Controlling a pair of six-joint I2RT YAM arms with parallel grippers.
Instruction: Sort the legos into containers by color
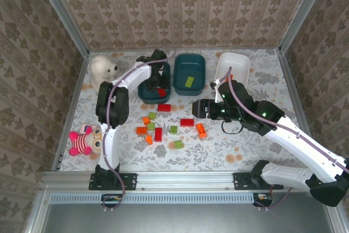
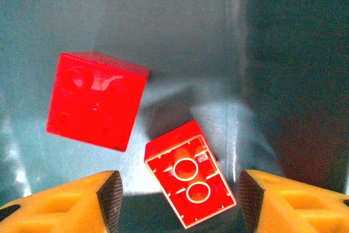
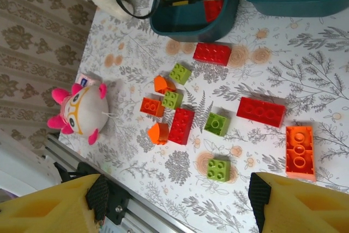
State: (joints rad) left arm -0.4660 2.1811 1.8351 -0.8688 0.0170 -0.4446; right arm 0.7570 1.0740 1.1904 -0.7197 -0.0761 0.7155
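Observation:
My left gripper [image 1: 158, 84] reaches down into the left dark teal tub [image 1: 144, 94]. In the left wrist view its jaws [image 2: 180, 200] stand open. An upside-down red brick [image 2: 190, 181] lies loose between them on the tub floor [image 2: 163, 36], beside a second red brick [image 2: 95, 99]. The middle teal tub [image 1: 189, 63] holds one green brick [image 1: 189, 82]. The white tub [image 1: 233, 66] stands at the right. My right gripper [image 1: 196, 107] hovers open and holds nothing [image 3: 177, 203] above the loose legos: a red brick [image 3: 181, 125], a green brick [image 3: 218, 170] and an orange brick [image 3: 300, 152] among several.
A white teddy bear [image 1: 102, 68] sits at the back left. A pink-and-white plush doll [image 1: 84, 140] lies at the front left by the metal rail [image 1: 174, 178]. Two more red bricks [image 1: 164, 107] [image 1: 187, 122] lie just in front of the teal tubs.

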